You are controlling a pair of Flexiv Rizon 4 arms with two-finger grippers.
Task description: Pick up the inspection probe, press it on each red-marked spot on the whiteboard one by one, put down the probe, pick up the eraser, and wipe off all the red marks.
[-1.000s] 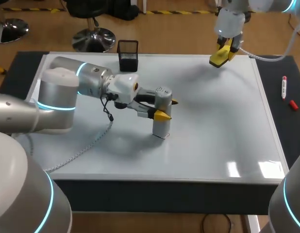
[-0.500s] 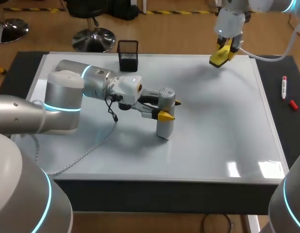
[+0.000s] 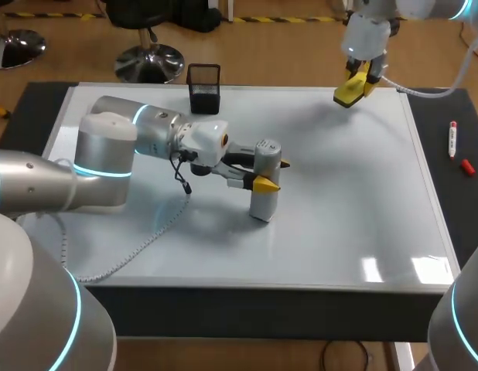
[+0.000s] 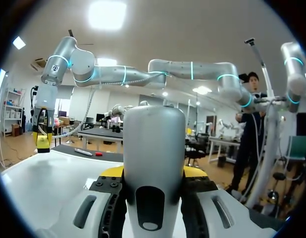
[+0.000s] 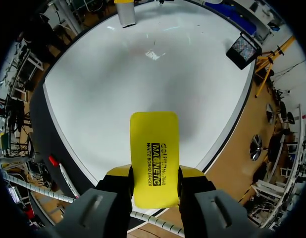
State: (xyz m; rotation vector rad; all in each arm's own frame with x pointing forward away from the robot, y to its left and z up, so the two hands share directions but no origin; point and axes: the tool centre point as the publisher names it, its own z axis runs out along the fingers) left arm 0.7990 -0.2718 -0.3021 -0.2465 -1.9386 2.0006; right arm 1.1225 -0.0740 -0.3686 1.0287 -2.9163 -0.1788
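Note:
The grey inspection probe stands upright with its base on the whiteboard, near the middle. My left gripper is shut on its upper part from the side. In the left wrist view the probe fills the space between the fingers of the left gripper. My right gripper hangs above the board's far right corner, shut on the yellow eraser. In the right wrist view the eraser sticks out from the right gripper over the whiteboard, with the probe far ahead. I see no red marks on the board.
A black mesh pen cup stands at the board's back edge, left of centre. On the dark mat to the right of the board lie a red-capped marker and a loose red cap. The left arm's cable trails across the board's front left.
My left arm has moved the upright probe a little to the right and down. The right arm with the eraser has kept still.

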